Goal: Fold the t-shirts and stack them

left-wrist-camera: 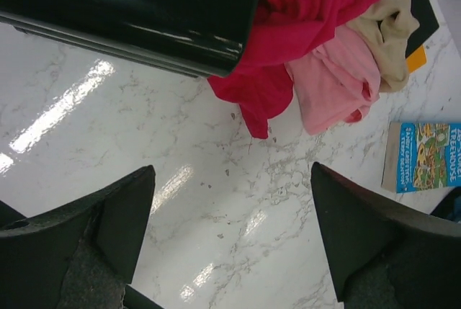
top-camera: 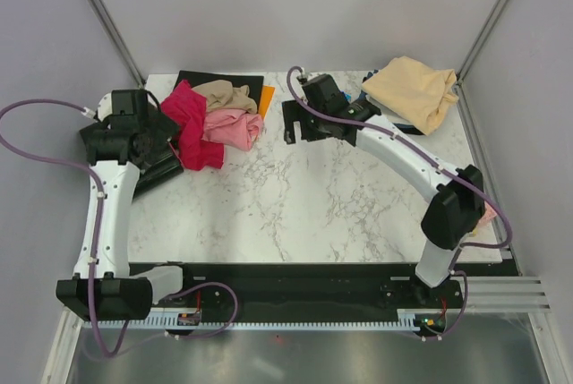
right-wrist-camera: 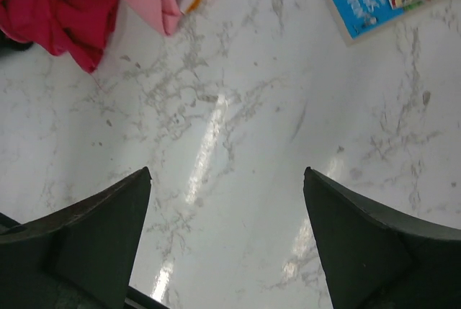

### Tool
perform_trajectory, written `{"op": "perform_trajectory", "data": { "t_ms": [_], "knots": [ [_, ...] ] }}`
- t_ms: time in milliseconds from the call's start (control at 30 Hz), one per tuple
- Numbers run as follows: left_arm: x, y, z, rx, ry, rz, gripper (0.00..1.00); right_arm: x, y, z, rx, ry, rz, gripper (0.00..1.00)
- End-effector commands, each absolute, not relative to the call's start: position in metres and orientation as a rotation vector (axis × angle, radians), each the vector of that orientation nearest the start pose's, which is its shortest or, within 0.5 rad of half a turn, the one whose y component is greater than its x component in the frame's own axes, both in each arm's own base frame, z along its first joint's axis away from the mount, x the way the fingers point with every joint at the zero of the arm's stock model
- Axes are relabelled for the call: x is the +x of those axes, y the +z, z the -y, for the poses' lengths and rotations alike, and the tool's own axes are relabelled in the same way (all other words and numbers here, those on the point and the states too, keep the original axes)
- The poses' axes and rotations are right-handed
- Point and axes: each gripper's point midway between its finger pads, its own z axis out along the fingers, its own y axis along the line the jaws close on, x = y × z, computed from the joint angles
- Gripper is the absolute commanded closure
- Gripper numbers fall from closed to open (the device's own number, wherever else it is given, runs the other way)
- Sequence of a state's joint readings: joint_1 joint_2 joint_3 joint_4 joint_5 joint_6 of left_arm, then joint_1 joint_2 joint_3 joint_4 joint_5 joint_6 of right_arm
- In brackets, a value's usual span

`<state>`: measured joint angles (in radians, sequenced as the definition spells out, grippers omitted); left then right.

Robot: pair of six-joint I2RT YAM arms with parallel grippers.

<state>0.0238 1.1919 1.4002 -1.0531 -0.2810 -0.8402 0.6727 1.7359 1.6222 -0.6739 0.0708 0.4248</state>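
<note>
T-shirts, four of them, all lie toward the back of the marble worktop [top-camera: 313, 196], crumpled and none of them folded. The two arms are bolted at the near edge, and ahead of them the worktop is white stone with grey veins. The left fingers [left-wrist-camera: 115, 215] hang above the worktop on the left side, spread as wide as they go and holding nothing; only marble shows between them. The right fingers [right-wrist-camera: 108, 230] are the same, wide apart and empty, over the stone near the back middle, with the right arm reaching there in a long arc from its base. Just beyond the left fingers sits a heap. The crimson t-shirt [top-camera: 190, 129] is nearest and furthest left, and the pink t-shirt [top-camera: 233, 127] is bunched against its right side, touching it. The tan-brown t-shirt [top-camera: 228, 94] is behind them both, partly on a flat black mat [top-camera: 224, 78]. An orange edge [top-camera: 266, 98] shows beside the pink one. A blue illustrated book [left-wrist-camera: 425, 154] lies flat to the right of the heap, near the right fingers. Farthest off, in the back right corner and well apart from the others, the peach-cream t-shirt [top-camera: 414, 90] lies in a loose mound.
</note>
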Motion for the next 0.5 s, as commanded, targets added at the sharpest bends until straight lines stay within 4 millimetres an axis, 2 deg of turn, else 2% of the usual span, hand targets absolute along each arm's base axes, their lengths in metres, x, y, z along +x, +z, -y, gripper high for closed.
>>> {"op": "perform_trajectory", "data": {
  "t_ms": [0, 33, 67, 133, 167, 233, 267, 300, 333, 367, 400, 433, 467],
  "knots": [
    [0.289, 0.287, -0.066, -1.156, 0.111, -1.991, 0.06, 0.389, 0.248, -0.326, -0.443, 0.506, -2.261, 0.07],
    [0.284, 0.285, -0.084, -1.21, 0.145, -1.969, 0.09, 0.395, 0.233, -0.33, -0.456, 0.484, -2.299, 0.09],
    [0.282, 0.281, -0.091, -1.241, 0.147, -1.974, 0.16, 0.4, 0.249, -0.341, -0.463, 0.539, -2.262, 0.12],
    [0.275, 0.277, -0.112, -1.323, 0.169, -1.948, 0.22, 0.413, 0.258, -0.356, -0.45, 0.584, -2.23, 0.2],
    [0.271, 0.277, -0.118, -1.345, 0.201, -1.934, 0.34, 0.413, 0.26, -0.365, -0.465, 0.634, -2.223, 0.31],
    [0.268, 0.281, -0.125, -1.396, 0.221, -1.904, 0.42, 0.418, 0.262, -0.381, -0.449, 0.719, -2.208, 0.38],
    [0.269, 0.284, -0.127, -1.406, 0.22, -1.888, 0.46, 0.412, 0.261, -0.392, -0.474, 0.806, -2.213, 0.52],
    [0.268, 0.281, -0.129, -1.42, 0.23, -1.89, 0.51, 0.41, 0.261, -0.4, -0.485, 0.861, -2.209, 0.58],
    [0.267, 0.281, -0.131, -1.444, 0.238, -1.876, 0.55, 0.411, 0.255, -0.411, -0.469, 0.934, -2.211, 0.7],
    [0.264, 0.278, -0.134, -1.461, 0.262, -1.871, 0.62, 0.405, 0.254, -0.422, -0.487, 1.011, -2.209, 0.87],
    [0.262, 0.277, -0.136, -1.472, 0.278, -1.87, 0.69, 0.395, 0.255, -0.433, -0.52, 1.112, -2.207, 0.99],
    [0.259, 0.275, -0.138, -1.495, 0.29, -1.861, 0.81, 0.393, 0.251, -0.444, -0.532, 1.168, -2.193, 1.0],
    [0.256, 0.274, -0.141, -1.509, 0.315, -1.85, 0.88, 0.389, 0.253, -0.45, -0.528, 1.214, -2.194, 1.0]
  ]
}}
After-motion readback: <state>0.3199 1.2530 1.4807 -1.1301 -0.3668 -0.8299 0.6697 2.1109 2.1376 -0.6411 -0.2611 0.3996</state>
